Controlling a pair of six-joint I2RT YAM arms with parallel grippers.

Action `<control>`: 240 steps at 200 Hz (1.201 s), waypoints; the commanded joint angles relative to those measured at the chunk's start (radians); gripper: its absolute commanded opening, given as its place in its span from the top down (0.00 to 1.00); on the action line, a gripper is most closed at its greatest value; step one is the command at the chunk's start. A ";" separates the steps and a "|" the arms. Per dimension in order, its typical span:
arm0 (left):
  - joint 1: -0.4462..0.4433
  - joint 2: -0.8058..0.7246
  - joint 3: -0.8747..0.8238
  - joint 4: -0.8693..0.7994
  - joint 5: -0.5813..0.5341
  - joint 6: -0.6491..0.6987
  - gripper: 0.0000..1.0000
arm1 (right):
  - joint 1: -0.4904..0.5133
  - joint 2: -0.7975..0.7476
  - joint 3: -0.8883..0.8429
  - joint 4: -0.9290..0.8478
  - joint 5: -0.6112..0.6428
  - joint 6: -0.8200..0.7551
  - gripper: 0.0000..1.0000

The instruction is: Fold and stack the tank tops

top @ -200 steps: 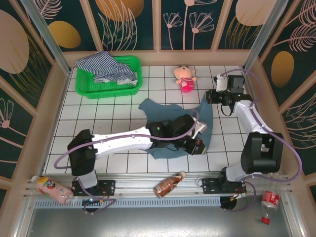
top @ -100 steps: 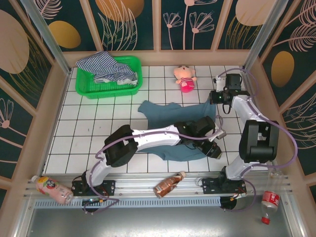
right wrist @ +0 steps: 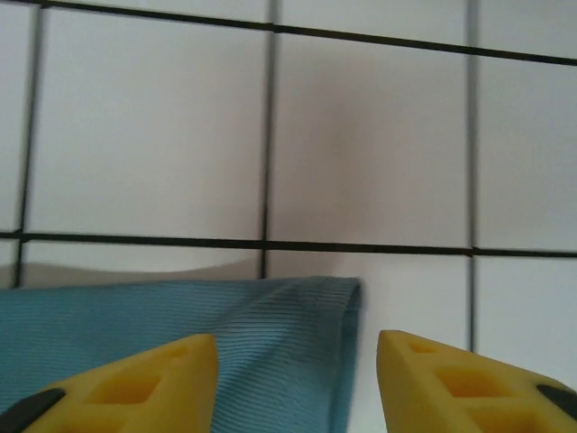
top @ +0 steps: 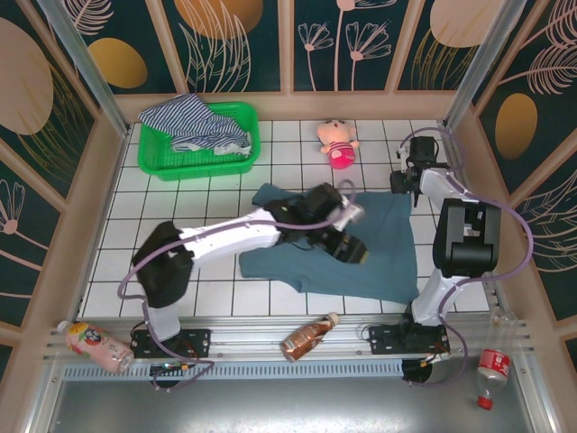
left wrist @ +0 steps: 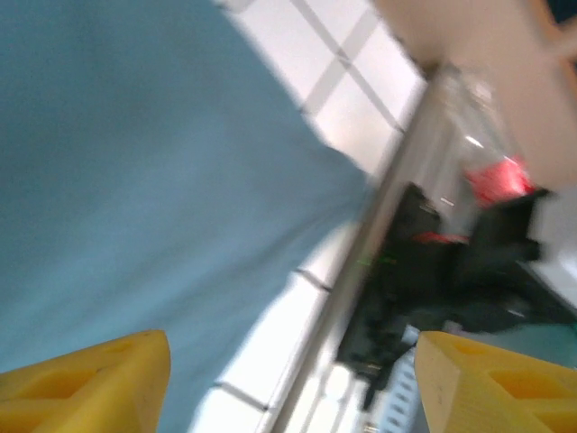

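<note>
The teal-blue tank top (top: 379, 257) lies spread flat over the middle and right of the tiled table. My left gripper (top: 349, 246) hovers over its centre, open, yellow fingers (left wrist: 90, 379) wide apart with nothing between them; the teal cloth (left wrist: 135, 180) is blurred beneath. My right gripper (top: 403, 180) is at the cloth's far right corner. It is open, and that corner (right wrist: 297, 316) lies flat on the tiles between the fingers (right wrist: 135, 383), ungripped. The striped tank top (top: 194, 122) is bunched in the green basket.
The green basket (top: 153, 162) stands at the back left, and a pink plush doll (top: 338, 144) lies at the back centre. Bottles lie on the front rail at the centre (top: 308, 336), left (top: 90, 345) and right (top: 491, 365). Wooden walls enclose the table.
Both grippers have opened and let go of the teal top, which now lies spread out to the right. The left arm has drawn back toward the cloth's centre; the right has shifted to the far corner.
</note>
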 commanded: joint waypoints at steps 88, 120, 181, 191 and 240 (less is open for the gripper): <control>0.267 -0.139 -0.497 0.069 -0.191 -0.076 0.34 | 0.072 -0.278 -0.298 0.161 -0.447 0.496 0.40; 0.306 -0.158 -0.552 0.009 -0.212 -0.079 0.35 | 0.153 -0.233 -0.392 0.276 -0.451 0.582 0.40; 0.385 -0.263 -0.646 -0.069 -0.249 -0.133 0.34 | 0.300 -0.043 -0.339 0.353 -0.390 0.605 0.39; 0.405 -0.279 -0.655 -0.090 -0.259 -0.138 0.34 | 0.328 -0.007 -0.322 0.363 -0.384 0.599 0.39; 0.488 -0.303 -0.659 -0.159 -0.294 -0.113 0.33 | 0.418 0.182 -0.120 0.344 -0.356 0.558 0.39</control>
